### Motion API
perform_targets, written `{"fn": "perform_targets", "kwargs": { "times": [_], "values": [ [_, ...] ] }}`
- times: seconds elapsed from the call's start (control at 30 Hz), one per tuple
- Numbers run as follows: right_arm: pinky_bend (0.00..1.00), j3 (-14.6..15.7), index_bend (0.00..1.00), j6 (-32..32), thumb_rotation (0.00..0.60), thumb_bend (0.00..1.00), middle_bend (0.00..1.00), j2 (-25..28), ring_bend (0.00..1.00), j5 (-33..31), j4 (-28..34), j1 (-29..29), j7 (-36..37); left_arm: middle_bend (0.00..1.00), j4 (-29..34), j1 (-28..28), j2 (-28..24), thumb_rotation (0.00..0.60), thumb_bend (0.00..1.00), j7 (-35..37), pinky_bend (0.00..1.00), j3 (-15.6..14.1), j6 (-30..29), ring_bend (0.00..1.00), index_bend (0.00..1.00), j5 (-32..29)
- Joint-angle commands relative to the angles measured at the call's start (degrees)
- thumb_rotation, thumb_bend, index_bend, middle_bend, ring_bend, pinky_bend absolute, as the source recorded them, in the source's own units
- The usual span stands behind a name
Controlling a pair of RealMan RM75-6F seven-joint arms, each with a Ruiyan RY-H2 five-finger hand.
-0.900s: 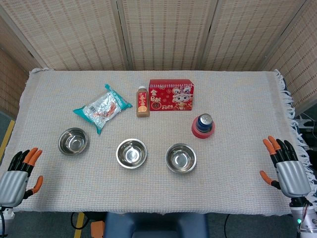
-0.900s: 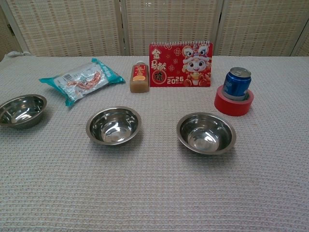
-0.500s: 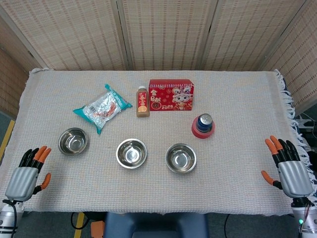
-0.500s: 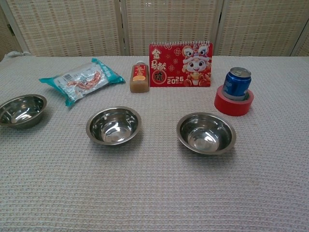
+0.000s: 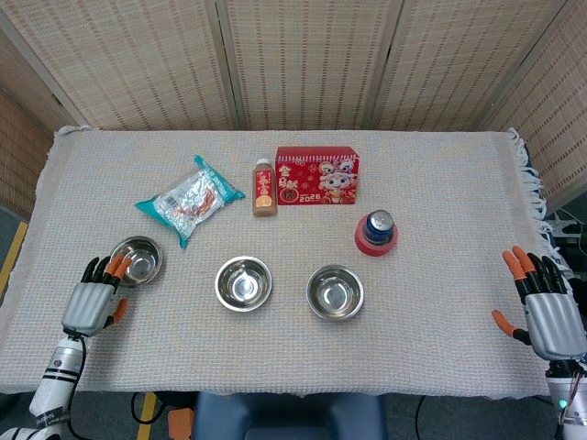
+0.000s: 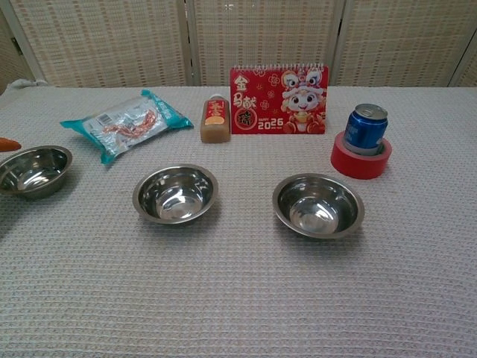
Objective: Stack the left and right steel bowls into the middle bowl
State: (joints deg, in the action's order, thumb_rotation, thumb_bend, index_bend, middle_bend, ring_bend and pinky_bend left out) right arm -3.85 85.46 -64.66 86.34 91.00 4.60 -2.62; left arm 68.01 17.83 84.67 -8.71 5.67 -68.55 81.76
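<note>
Three steel bowls stand in a row on the cloth: the left bowl (image 5: 136, 260) (image 6: 33, 171), the middle bowl (image 5: 243, 283) (image 6: 176, 193) and the right bowl (image 5: 335, 292) (image 6: 318, 205). All three are empty and apart from each other. My left hand (image 5: 94, 298) is open, fingers spread, just at the near left rim of the left bowl; one orange fingertip (image 6: 9, 144) shows at the chest view's left edge. My right hand (image 5: 548, 310) hangs open off the table's right edge, far from the right bowl.
Behind the bowls lie a teal snack packet (image 5: 189, 199), a small brown bottle (image 5: 264, 188), a red 2026 desk calendar (image 5: 317, 175) and a blue can on a red tape roll (image 5: 376, 233). A fringed cloth (image 5: 440, 183) covers the table.
My left hand has moved down and to the right from the near left corner to the left bowl's rim. My right hand has drifted slightly right.
</note>
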Motion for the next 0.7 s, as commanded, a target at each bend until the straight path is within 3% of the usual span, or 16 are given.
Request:
{"fn": "perform_targets", "kwargs": {
  "times": [0.03,0.2,0.43,0.7],
  "values": [
    [0.00,-0.08,0.00,-0.22,0.600,0.14,0.00,-0.07,0.00,-0.20,-0.12,0.09,-0.07,0.00,-4.12,1.29,2.76,0.600,0.45,0.75,0.04,0.06,2.16,0.00,0.07,-1.41],
    [0.00,-0.16,0.00,-0.65,0.600,0.14,0.00,-0.20,0.00,-0.53,-0.19,0.26,-0.38,0.00,-9.14,2.26,5.82,0.600,0.45,2.29,0.04,-0.12,2.11,0.00,0.19,-0.95],
    [0.00,-0.08,0.00,-1.06,0.600,0.14,0.00,-0.01,0.00,-0.82,0.21,0.30,-0.83,0.00,-20.48,3.62,12.07,0.600,0.45,5.75,0.05,0.30,-1.87,0.00,0.48,1.13],
    [0.00,-0.12,0.00,-1.26,0.600,0.14,0.00,0.20,0.00,-1.15,0.53,0.28,-1.07,0.07,-29.72,4.84,16.87,0.600,0.45,8.50,0.06,0.33,-4.87,0.00,0.61,2.43]
  ]
}}
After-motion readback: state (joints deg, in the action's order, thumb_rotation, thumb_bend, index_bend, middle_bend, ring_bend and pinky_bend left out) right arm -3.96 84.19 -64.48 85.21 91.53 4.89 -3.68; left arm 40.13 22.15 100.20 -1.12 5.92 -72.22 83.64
